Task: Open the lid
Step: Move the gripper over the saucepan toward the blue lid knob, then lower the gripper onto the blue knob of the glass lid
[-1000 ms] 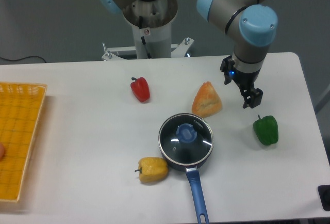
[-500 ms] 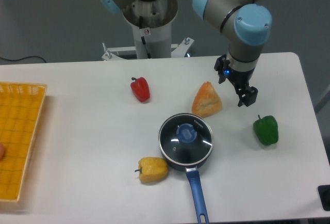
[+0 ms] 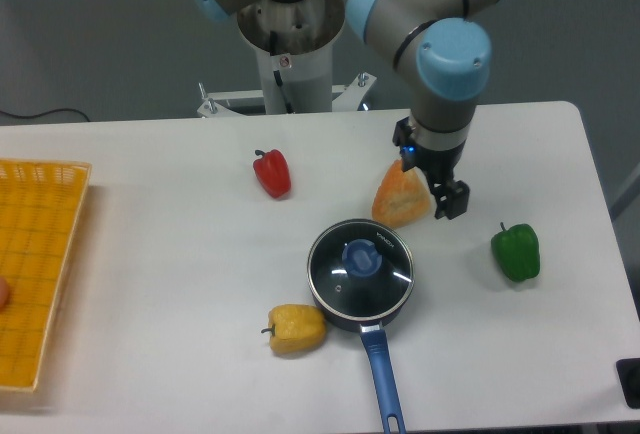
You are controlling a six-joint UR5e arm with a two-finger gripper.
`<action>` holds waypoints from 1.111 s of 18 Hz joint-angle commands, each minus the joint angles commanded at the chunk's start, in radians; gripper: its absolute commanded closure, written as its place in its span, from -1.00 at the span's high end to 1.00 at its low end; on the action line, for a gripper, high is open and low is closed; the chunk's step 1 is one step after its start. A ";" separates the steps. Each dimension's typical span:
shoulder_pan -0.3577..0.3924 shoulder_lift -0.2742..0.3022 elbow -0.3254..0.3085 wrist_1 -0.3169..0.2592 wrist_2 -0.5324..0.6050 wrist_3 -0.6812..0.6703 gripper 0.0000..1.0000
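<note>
Lid (image 3: 360, 266) still sitting closed; gripper (image 3: 444, 197) shifting leftward toward frame centre, approaching knob (image 3: 360, 255), fingers wide open.

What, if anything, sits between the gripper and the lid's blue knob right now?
Nothing visible blocks it. The gripper hangs up and right of the lid; the orange wedge lies just left of the gripper, under the route, low on the table.

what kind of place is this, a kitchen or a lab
Most likely a robotics lab, not a kitchen: the arm's base is bolted at a plain white table, and the peppers, like the red one, look like props.
</note>
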 joint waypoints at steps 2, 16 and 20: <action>-0.014 -0.011 0.017 0.000 0.000 0.003 1.00; -0.084 -0.103 0.063 0.011 -0.011 -0.095 1.00; -0.095 -0.117 0.060 0.011 -0.009 -0.101 1.00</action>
